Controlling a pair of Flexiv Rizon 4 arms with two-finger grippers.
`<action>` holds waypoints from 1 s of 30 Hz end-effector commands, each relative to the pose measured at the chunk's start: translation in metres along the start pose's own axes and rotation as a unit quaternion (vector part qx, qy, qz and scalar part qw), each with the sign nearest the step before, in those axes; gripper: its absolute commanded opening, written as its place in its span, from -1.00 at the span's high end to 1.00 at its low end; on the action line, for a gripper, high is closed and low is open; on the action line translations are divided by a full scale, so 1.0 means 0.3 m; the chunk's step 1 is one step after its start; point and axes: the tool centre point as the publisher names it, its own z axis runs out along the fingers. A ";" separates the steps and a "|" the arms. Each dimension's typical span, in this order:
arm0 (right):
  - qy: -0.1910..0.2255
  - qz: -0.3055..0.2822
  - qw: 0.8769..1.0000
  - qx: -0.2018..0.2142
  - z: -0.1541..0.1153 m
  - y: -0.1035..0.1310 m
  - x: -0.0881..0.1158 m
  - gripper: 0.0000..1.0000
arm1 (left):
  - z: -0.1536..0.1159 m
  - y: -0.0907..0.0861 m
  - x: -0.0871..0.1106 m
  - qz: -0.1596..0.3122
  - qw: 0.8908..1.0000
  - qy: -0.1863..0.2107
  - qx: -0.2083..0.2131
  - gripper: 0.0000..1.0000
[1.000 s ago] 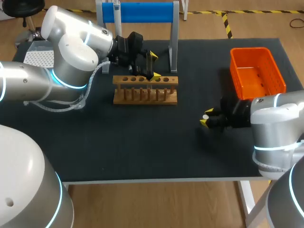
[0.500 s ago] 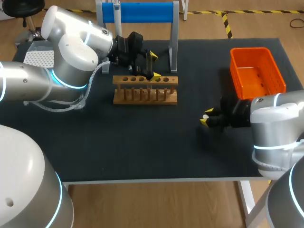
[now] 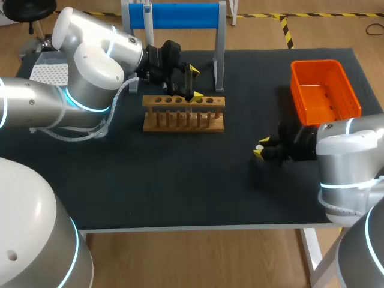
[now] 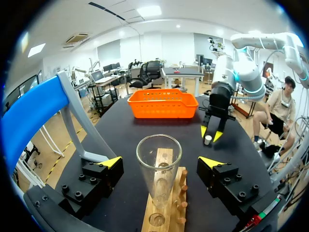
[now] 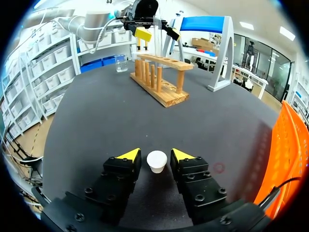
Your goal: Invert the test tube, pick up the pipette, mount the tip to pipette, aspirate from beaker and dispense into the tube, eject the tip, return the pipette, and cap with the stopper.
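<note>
Item count, table contents:
- One wooden test tube rack (image 3: 183, 127).
- One clear glass test tube (image 4: 159, 169).
- One small white stopper (image 5: 157, 161).
- One orange plastic basket (image 3: 317, 62).
- One grey stand with a blue crossbar (image 3: 180, 15).
- One small clear glass beaker (image 5: 121, 64).
- One white perforated box (image 3: 48, 73).
- Two silver robot arms: left arm (image 3: 90, 72), right arm (image 3: 348, 150).
</note>
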 end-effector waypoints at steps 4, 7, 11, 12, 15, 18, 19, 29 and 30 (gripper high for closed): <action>0.001 -0.001 1.000 0.001 -0.001 -0.001 0.001 0.38 | 0.002 -0.001 -0.001 -0.001 1.000 0.000 -0.001 -1.00; 0.001 0.000 1.000 0.001 -0.001 -0.001 0.001 0.41 | 0.002 -0.001 -0.001 -0.001 1.000 0.000 -0.001 -1.00; 0.002 -0.001 1.000 0.001 0.000 -0.001 0.001 0.54 | 0.002 -0.001 -0.001 -0.001 1.000 0.000 -0.001 -1.00; 0.002 -0.001 1.000 0.001 0.000 -0.001 0.001 0.54 | 0.002 -0.001 -0.001 -0.001 1.000 0.000 -0.001 -1.00; 0.002 -0.001 1.000 0.001 0.000 -0.001 0.001 0.65 | 0.002 -0.001 -0.001 -0.001 1.000 0.000 -0.001 -1.00; 0.002 -0.001 1.000 0.002 0.000 0.000 0.001 1.00 | 0.002 -0.001 -0.001 -0.001 1.000 0.000 -0.001 -1.00; 0.002 -0.001 1.000 0.002 0.000 0.000 0.001 1.00 | 0.002 -0.001 -0.001 -0.001 1.000 0.000 -0.001 -1.00; 0.006 0.002 1.000 -0.002 -0.021 0.025 -0.005 1.00 | 0.002 -0.001 -0.001 -0.001 1.000 0.000 -0.001 -1.00; 0.008 0.001 1.000 -0.003 -0.026 0.030 -0.006 1.00 | 0.002 -0.001 -0.001 -0.001 1.000 0.000 -0.001 -1.00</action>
